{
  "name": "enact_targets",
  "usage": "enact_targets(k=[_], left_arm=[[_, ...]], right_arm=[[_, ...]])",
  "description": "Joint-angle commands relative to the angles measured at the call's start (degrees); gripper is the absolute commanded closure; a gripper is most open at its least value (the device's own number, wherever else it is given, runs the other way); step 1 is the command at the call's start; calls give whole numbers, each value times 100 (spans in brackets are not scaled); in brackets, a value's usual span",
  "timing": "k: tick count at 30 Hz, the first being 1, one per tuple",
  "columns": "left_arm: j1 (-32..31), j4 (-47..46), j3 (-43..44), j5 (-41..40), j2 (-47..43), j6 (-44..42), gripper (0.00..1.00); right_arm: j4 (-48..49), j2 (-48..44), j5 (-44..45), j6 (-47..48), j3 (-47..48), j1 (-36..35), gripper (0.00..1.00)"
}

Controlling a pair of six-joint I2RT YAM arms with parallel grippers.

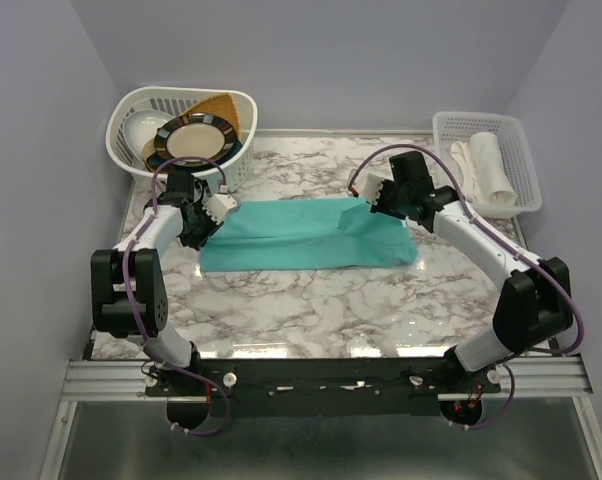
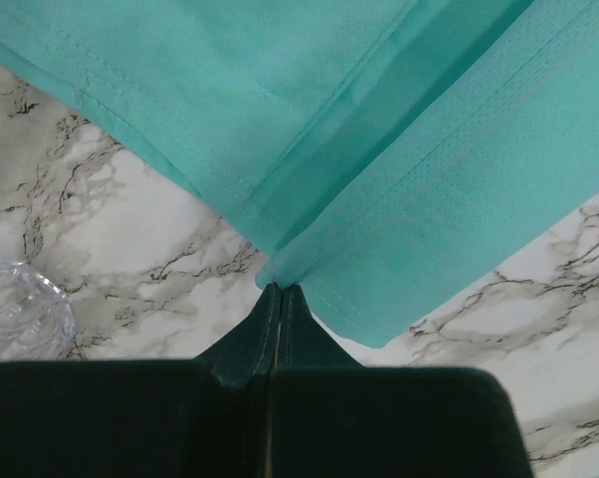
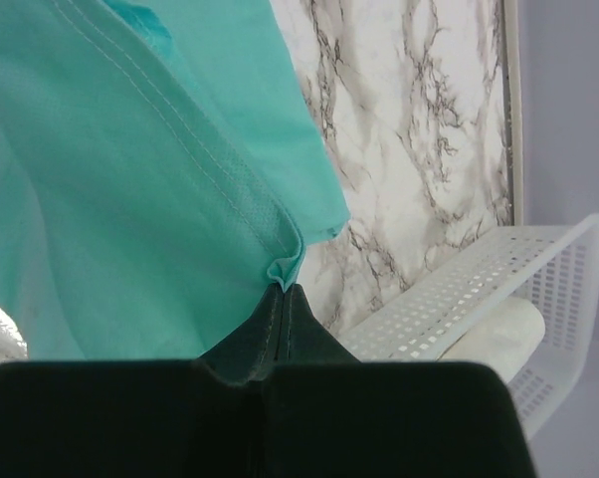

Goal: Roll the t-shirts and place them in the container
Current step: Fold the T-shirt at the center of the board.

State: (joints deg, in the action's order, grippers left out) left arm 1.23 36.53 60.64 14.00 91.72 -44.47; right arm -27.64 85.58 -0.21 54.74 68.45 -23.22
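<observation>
The t-shirt (image 1: 311, 240) is lying folded mid-bench (image 1: 311, 300). The left gripper (image 1: 219, 208) is clamping its 9 o'clock corner and the right gripper (image 1: 373, 195) its 3 o'clock corner. Likely they are folding it; next, both should be opening and letting go of the cloth.

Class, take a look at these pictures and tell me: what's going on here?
Two robot arms are working on a teal t-shirt lying folded into a band on the marble table. The left pincer is shut on its left corner, the right pincer on its right corner. No roll has been started yet.
</observation>
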Motion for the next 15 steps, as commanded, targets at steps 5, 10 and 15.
enact_targets(k=[5,10,15], left_arm=[[-71,-427,317,-609,258,394,99],[-106,-577,475,-521,258,659,98],[-387,-603,536,-617,372,711,96]], right_arm=[[303,863,-111,195,565,125,99],[408,1180,-14,81,705,134,100],[601,1373,267,98,696,151,100]])
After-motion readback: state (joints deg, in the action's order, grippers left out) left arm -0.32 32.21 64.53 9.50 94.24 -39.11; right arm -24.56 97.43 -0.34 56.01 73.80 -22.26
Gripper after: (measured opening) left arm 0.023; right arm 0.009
